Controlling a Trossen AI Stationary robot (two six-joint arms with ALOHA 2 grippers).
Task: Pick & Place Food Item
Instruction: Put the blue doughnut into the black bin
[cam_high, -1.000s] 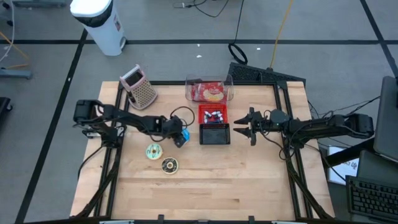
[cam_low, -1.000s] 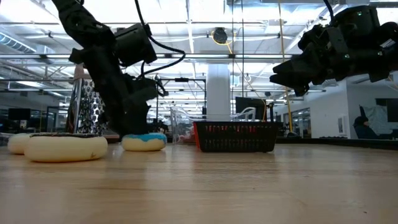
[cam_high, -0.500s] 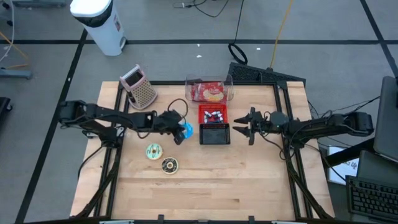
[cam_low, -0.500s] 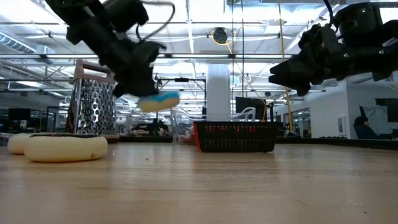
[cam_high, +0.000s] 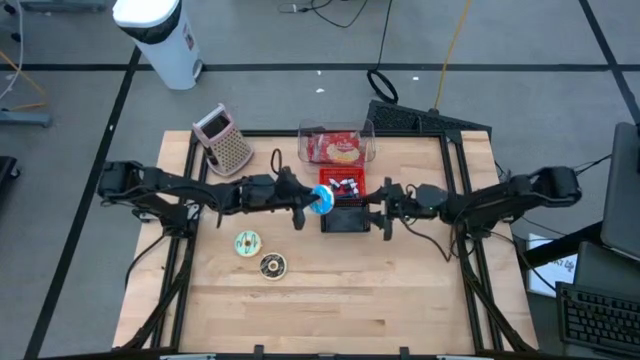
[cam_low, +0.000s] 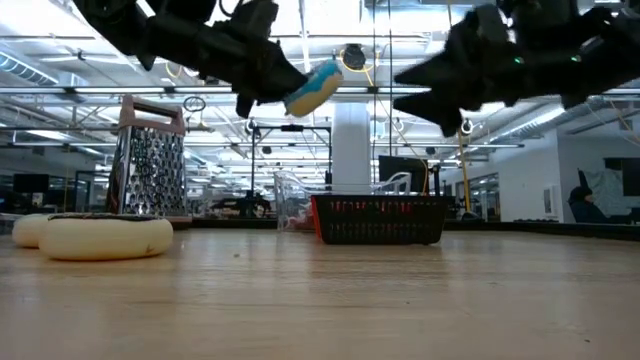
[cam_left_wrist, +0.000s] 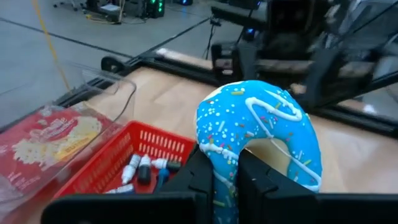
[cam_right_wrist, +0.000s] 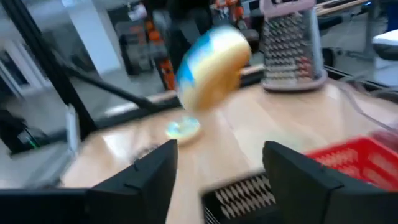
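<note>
A blue-iced donut (cam_high: 321, 201) with sprinkles hangs in the air at the red basket's (cam_high: 343, 184) near left corner, with my left gripper (cam_high: 306, 201) shut on it. In the low view the donut (cam_low: 313, 88) is high above the table. My right gripper (cam_high: 377, 211) stands open just right of the black basket (cam_high: 345, 216), pointing level toward the donut (cam_right_wrist: 214, 68), with nothing between its fingers. Two more donuts (cam_high: 247, 243) (cam_high: 272, 265) lie flat on the table at the near left. My left gripper pinches one side of the donut's ring (cam_left_wrist: 217, 163) between its two fingers. One finger (cam_left_wrist: 202, 177) is at the ring's outer edge and the other (cam_left_wrist: 254, 180) at the hole. The fingers come nearly level from the table's left. The donut stands on edge, lifted clear.
A metal grater (cam_high: 229, 142) stands at the far left. A clear box with a red food packet (cam_high: 337, 147) sits behind the red basket, which holds small bottles (cam_left_wrist: 144, 169). Bare wood lies along the table's near half (cam_high: 330, 310).
My left gripper has taken hold of the blue donut on the table, lifted it clear and carried it up and toward the table's right, tipping from pointing down to nearly level. My right gripper has moved toward the table's left, closer to the baskets and the donut.
</note>
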